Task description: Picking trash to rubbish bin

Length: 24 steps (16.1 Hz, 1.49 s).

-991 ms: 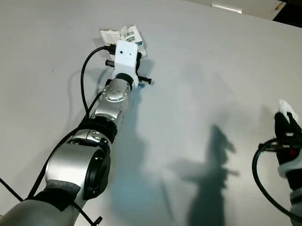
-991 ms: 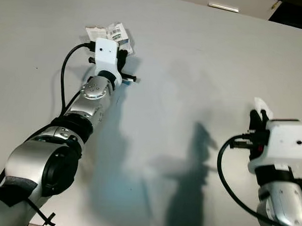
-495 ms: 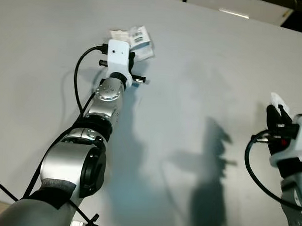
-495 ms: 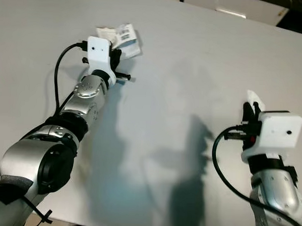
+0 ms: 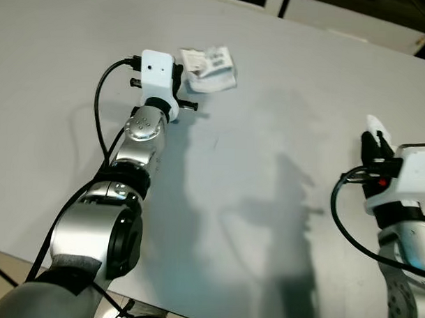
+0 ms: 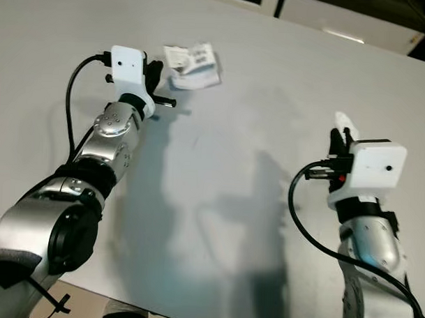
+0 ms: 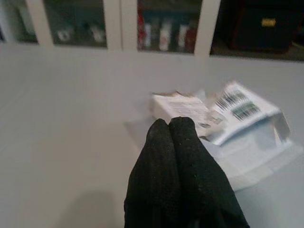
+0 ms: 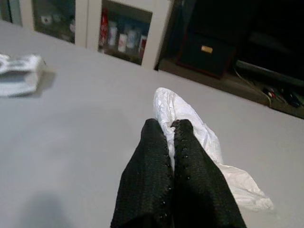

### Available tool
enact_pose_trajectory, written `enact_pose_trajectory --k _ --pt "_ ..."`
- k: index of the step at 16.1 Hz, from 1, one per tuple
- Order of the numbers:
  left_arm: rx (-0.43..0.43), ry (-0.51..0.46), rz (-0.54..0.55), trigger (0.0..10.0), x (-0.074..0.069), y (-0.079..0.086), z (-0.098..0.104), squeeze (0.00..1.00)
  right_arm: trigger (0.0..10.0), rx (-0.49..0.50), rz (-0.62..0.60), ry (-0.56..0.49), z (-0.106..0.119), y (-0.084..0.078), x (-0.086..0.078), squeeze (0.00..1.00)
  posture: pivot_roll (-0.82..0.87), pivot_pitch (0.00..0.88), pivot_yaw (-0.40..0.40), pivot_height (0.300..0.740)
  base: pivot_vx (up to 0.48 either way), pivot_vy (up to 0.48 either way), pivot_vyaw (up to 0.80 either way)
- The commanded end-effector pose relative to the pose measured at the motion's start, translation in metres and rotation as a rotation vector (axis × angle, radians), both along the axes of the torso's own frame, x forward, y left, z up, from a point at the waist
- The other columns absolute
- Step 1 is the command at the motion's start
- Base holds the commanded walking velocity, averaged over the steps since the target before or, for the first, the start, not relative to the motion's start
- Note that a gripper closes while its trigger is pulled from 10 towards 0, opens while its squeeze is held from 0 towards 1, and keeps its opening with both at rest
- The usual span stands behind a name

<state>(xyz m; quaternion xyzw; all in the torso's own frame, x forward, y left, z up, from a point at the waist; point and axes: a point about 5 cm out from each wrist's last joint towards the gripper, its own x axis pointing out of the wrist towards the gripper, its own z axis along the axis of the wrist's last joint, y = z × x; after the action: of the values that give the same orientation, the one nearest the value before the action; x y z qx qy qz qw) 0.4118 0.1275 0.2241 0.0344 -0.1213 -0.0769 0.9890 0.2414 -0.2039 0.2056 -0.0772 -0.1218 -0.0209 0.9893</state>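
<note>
Two pieces of trash are in play on the grey table. Toward its far left part, the left gripper has its fingers pressed together on nothing, tips in the air just short of a crumpled wrapper with barcode labels, which lies flat on the surface near the far edge, just beyond and slightly to the right of the tips. With the fingers closed like this, a forward move would likely shove the wrapper toward the far edge instead of catching it; being light and flat, it could also slide out from under a pinch, so the fingers probably need to part and come down over it. Further right, near the right edge of the table, the right gripper is clenched on a crumpled white plastic scrap, which sticks out past its fingertips and trails loose beneath. That loose tail could snag or slip free while being carried to the bin, since the grip seems to catch just one fold.
</note>
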Motion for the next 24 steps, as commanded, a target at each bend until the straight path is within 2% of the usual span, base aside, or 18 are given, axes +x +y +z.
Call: enact_pose_trajectory --k 1,7,10,13,14,15,16,18,24 --pt "0.015 -0.032 -0.028 0.0 -0.003 -0.003 0.001 0.00 0.0 -0.003 -0.011 -0.011 -0.003 -0.002 0.001 0.00 0.08 0.171 -0.056 0.740 0.000 0.000 0.00" --pt "0.019 -0.115 -0.094 0.0 -0.010 -0.006 0.011 0.00 0.0 -0.009 -0.008 -0.047 -0.001 -0.005 0.013 0.00 0.13 0.121 -0.040 0.740 0.000 0.000 0.00" --pt "0.037 -0.165 -0.151 0.0 -0.021 -0.010 0.019 0.00 0.0 -0.012 -0.011 -0.060 -0.003 -0.007 0.018 0.00 0.16 0.098 -0.027 0.740 0.000 0.000 0.00" --pt "0.027 -0.172 -0.149 0.0 -0.020 -0.014 0.021 0.00 0.0 -0.013 -0.010 -0.074 -0.003 -0.007 0.021 0.00 0.16 0.077 -0.019 0.740 0.000 0.000 0.00" --pt "0.025 -0.176 -0.146 0.0 -0.021 -0.015 0.025 0.94 0.0 -0.014 -0.011 -0.079 -0.003 -0.007 0.022 0.00 0.16 0.076 -0.018 0.740 0.000 0.000 0.00" --pt "0.022 -0.174 -0.149 6.5 -0.023 -0.016 0.027 1.00 0.0 -0.014 -0.012 -0.083 -0.003 -0.007 0.022 0.00 0.15 0.069 -0.015 0.740 0.000 0.000 0.00" --pt "0.022 -0.169 -0.155 10.0 -0.024 -0.018 0.026 1.00 0.0 -0.015 -0.015 -0.084 -0.004 -0.008 0.021 0.00 0.15 0.064 -0.013 0.740 0.000 0.000 0.00" --pt "0.036 -0.154 -0.171 10.0 -0.026 -0.024 0.021 1.00 0.0 -0.009 -0.028 -0.083 -0.005 -0.010 0.018 0.00 0.14 0.058 -0.011 0.740 0.000 0.000 0.00" --pt "0.090 -0.128 -0.214 10.0 -0.028 -0.032 0.022 1.00 0.0 0.007 -0.036 -0.074 -0.009 -0.009 0.012 0.00 0.14 0.051 -0.021 0.740 0.000 0.000 0.00"
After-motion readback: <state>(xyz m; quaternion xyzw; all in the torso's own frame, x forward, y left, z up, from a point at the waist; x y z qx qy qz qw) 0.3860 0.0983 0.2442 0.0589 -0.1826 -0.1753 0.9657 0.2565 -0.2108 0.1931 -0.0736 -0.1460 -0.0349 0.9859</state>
